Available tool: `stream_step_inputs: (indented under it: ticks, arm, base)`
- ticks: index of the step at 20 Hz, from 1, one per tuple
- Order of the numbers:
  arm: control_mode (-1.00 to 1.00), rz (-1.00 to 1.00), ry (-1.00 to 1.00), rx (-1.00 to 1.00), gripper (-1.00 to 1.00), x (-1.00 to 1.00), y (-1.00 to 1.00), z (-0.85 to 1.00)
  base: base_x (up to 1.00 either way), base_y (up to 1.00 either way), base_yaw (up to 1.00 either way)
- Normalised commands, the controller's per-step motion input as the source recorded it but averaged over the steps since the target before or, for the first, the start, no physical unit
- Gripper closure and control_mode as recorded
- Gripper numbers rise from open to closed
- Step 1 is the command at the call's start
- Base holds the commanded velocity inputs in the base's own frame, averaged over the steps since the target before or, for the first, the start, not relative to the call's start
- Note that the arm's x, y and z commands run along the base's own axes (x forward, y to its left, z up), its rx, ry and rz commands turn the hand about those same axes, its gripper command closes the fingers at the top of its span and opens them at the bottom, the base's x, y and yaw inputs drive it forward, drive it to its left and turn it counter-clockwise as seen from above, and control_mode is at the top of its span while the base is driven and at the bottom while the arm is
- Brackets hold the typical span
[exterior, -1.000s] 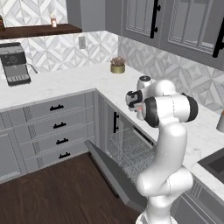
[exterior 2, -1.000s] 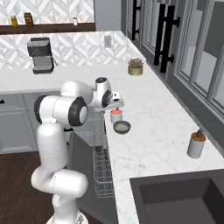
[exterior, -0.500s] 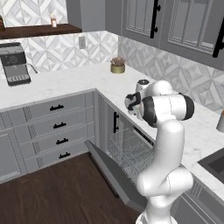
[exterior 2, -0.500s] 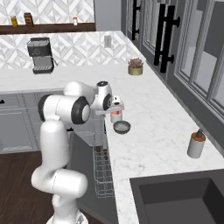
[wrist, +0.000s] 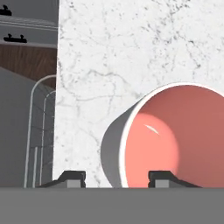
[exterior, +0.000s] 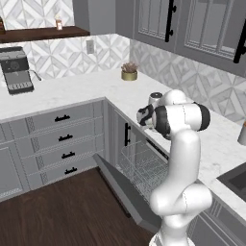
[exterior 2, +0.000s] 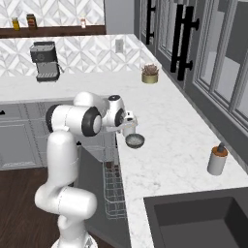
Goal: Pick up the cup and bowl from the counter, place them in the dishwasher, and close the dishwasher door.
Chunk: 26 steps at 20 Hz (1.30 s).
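1. The white arm rises from the floor beside the open dishwasher [exterior: 144, 168], bends at its big dark elbow joint and reaches sideways over the edge of the counter [exterior 2: 169, 126]. The hand points down at the cup [exterior 2: 129, 130].
2. The gripper [exterior 2: 128, 127] is at the cup, with one wall of the cup between the two finger tips. In the hand view, one finger tip [wrist: 72, 177] sits outside the cup's grey wall and the other in front of its coral inside, so the jaws straddle one wall of the cup [wrist: 170, 140]. They stand partly closed. Whether they press on the wall I cannot tell.
3. The cup stands on the counter just behind the bowl [exterior 2: 135, 141], near the counter edge above the dishwasher.
4. The right base view shows the bowl just in front of the cup, a pump bottle [exterior 2: 217, 159] further along the counter near the sink [exterior 2: 203, 213], and a plant pot [exterior 2: 149, 74] far behind the cup. In the left base view the arm's elbow covers the cup and bowl, but the lowered dishwasher door [exterior: 122, 190] and the wire rack [exterior: 141, 163] show plainly.
5. Compared with a second ago, the hand has come down closer to the cup and the jaws have narrowed from wide open. The cup and bowl have not moved.
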Motion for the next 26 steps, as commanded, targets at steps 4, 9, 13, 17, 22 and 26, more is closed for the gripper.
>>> stream_step_inputs:
  ticks: [4, 9, 13, 17, 22, 26]
  arm:
    - [-1.00, 0.00, 0.00, 0.00, 1.00, 0.00, 0.00, -0.01]
    - [-1.00, 0.00, 0.00, 0.00, 1.00, -0.25, 0.27, 0.00]
    - [-1.00, 0.00, 0.00, 0.00, 1.00, -0.39, 0.76, 0.00]
    - [-1.00, 0.00, 0.00, 0.00, 1.00, -0.72, 0.74, 0.00]
    - [-1.00, -0.02, -0.05, 0.00, 1.00, -1.00, 0.32, 0.00]
    - [-1.00, -0.15, -0.02, 0.00, 1.00, -0.89, 0.00, -0.11]
  base:
    - [0.00, 0.00, 0.00]
    - [0.00, 0.00, 0.00]
    - [0.00, 0.00, 0.00]
    - [0.00, 0.00, 0.00]
    - [0.00, 0.00, 0.00]
    - [0.00, 0.00, 0.00]
